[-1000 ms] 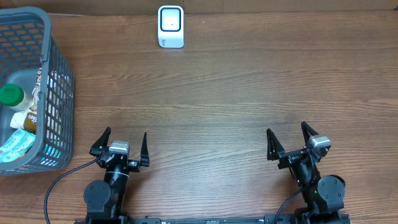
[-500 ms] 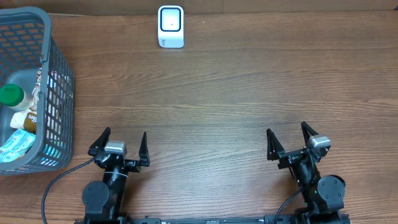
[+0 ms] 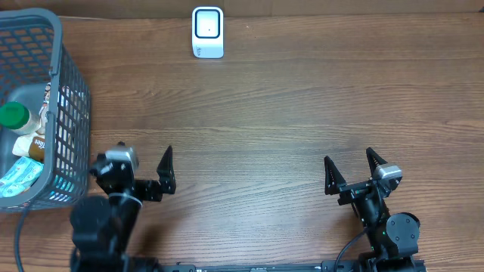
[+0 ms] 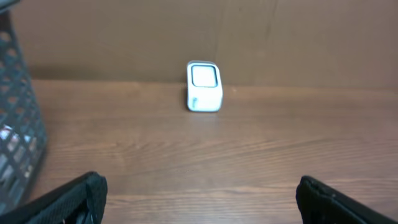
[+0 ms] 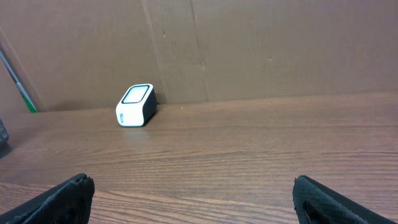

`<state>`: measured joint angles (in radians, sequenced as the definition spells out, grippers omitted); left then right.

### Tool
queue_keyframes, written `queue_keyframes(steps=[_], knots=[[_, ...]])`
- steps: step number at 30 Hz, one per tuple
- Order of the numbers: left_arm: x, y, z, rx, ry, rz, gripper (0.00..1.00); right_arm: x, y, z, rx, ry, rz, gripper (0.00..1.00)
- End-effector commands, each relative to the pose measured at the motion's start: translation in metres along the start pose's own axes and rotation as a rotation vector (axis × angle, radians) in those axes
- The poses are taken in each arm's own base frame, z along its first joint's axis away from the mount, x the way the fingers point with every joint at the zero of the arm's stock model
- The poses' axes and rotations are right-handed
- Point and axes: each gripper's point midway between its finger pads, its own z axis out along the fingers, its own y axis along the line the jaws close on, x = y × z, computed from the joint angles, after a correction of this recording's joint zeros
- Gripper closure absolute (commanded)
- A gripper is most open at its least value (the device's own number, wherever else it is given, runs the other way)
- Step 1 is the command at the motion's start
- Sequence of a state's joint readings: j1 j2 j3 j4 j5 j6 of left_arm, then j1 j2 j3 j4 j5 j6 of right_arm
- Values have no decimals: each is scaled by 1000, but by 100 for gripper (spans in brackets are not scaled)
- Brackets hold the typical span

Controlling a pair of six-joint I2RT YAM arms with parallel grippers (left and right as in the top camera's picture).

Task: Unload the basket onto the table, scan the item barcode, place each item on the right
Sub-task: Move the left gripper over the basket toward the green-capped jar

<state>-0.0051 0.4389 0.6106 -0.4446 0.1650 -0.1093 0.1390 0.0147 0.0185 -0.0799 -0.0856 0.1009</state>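
Left gripper [image 3: 132,159], lower left, and right gripper [image 3: 348,156], lower right, both gape empty. Items [image 3: 15,121] lie in the basket [image 3: 72,113] at the left edge; scanner [image 3: 207,32] top centre. Reaching in, a finger could snag the mesh and drag the basket.

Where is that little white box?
From overhead, the white scanner sits at the far edge of the table, left of centre, right of the grey basket.

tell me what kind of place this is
Likely a mock shop checkout: a white barcode scanner at the far edge of the wooden table, and a grey shopping basket holding a green-capped bottle.
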Motion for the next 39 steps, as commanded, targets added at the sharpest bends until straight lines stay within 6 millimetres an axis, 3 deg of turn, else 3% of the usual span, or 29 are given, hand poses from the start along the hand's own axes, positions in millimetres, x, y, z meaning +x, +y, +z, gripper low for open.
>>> queue_keyframes(steps=[1,9,13,25,28,31,39], knots=[[-32,-16,1,65,54,-46,1,1,-1,0,5,-7,0,0],[-65,-19,15,26,424,-123,0,1,-1,0,5,-7,0,0],[-77,-38,15,114,561,-179,0,1,-1,0,5,-7,0,0],[-50,-33,53,107,754,-245,0,1,-1,0,5,-7,0,0],[-56,-19,64,32,725,-262,6,1,-1,0,5,-7,0,0],[-80,13,68,-128,667,-295,7,1,-1,0,5,-7,0,0],[-153,108,50,-478,491,-319,0,1,-1,0,5,-7,0,0]])
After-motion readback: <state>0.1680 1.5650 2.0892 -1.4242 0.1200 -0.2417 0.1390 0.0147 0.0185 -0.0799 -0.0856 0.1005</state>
